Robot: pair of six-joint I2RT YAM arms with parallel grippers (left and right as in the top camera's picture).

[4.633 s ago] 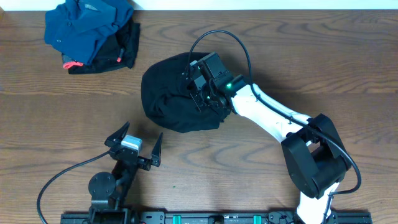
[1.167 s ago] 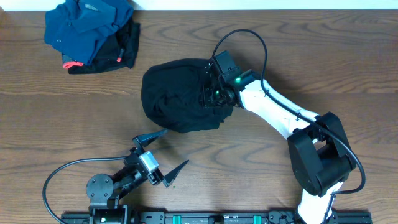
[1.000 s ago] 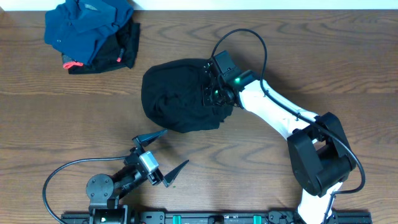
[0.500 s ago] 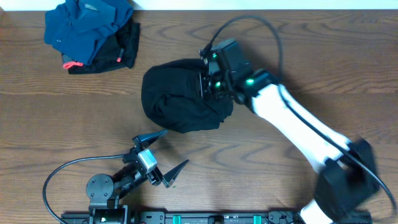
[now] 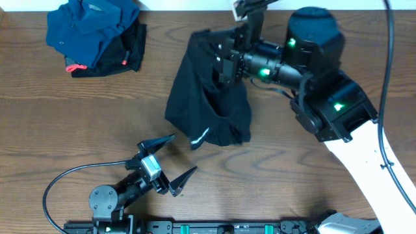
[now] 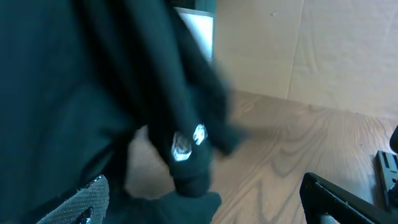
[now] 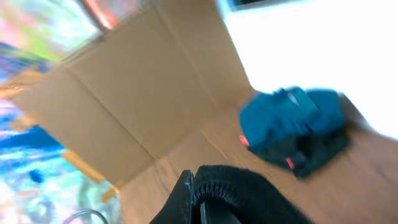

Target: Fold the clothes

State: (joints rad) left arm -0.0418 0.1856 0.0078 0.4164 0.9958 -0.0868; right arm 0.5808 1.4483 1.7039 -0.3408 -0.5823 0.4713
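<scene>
Table (image 5: 52,123): wooden top, bare across its middle and its 9 o'clock side; no garment lies flat or folded on it.
Right arm (image 5: 338,110): raised high over the 1 to 3 o'clock part of the table and reaching toward 12 o'clock.
Black garment (image 5: 211,104): hangs bunched just past the centre toward 12 o'clock, held by its top edge. It falls in loose vertical creases, and no tidy fold line shows. In the left wrist view it fills the left side as a dark drape (image 6: 81,93). I cannot tell whether its lower hem touches the table.
Pile (image 5: 97,36): crumpled clothes at 10 to 11 o'clock, blue fabric over black with red trim, well apart from both arms. It shows again in the right wrist view (image 7: 292,124).
Left gripper (image 5: 183,154): low at 7 o'clock with its fingers spread wide and nothing between them. It is near the garment's lower edge but apart from it.
Right gripper (image 5: 229,62): clamped on the top of the black garment, with black cloth bunched between its fingers in its own wrist view (image 7: 239,190).
Done so far: by my judgement almost nothing. One piece is picked up and in the air, which looks like a shake-out or repositioning before it is laid down.
Left to do: spread this garment flat, fold it and set it down. The pile at 10 to 11 o'clock looks untouched and would need the same.
</scene>
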